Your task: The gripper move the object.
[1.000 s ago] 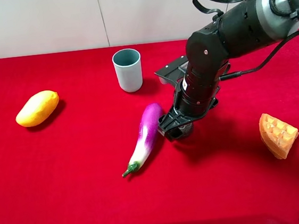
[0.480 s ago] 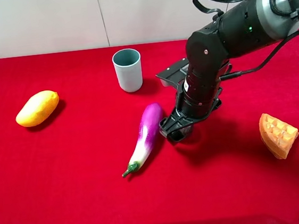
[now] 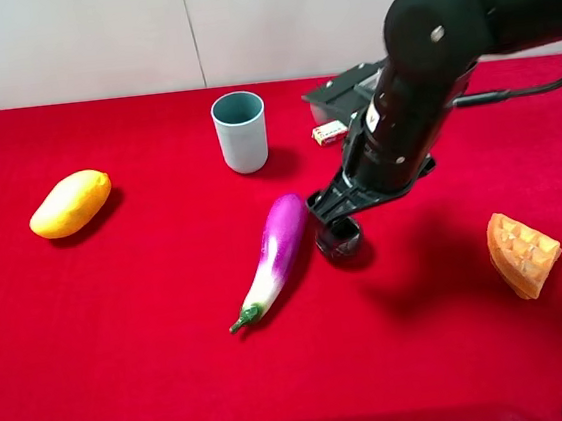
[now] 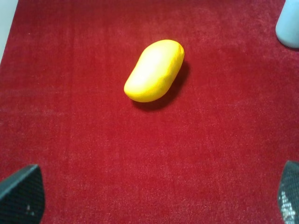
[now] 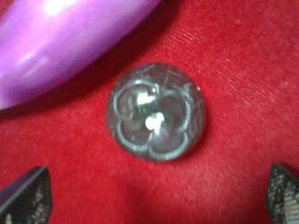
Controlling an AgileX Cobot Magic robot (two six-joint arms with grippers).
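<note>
The object, a small dark mottled ball (image 3: 339, 238), lies on the red cloth just right of a purple eggplant (image 3: 277, 251). In the right wrist view the ball (image 5: 155, 112) sits apart from both fingertips, with the eggplant (image 5: 70, 42) beside it. My right gripper (image 3: 339, 204) hangs a little above the ball, open and empty; its tips (image 5: 154, 196) show only at the frame's corners. My left gripper (image 4: 154, 196) is open and empty above bare cloth near a yellow mango (image 4: 154, 70). The left gripper does not show in the exterior high view.
A grey-blue cup (image 3: 241, 131) stands at the back centre. The mango (image 3: 70, 202) lies at the left. An orange waffle wedge (image 3: 523, 252) lies at the right. A small orange-and-white box (image 3: 330, 132) sits behind the right arm.
My right gripper was down around the ball; it has risen. The ball now lies uncovered beside the eggplant.
</note>
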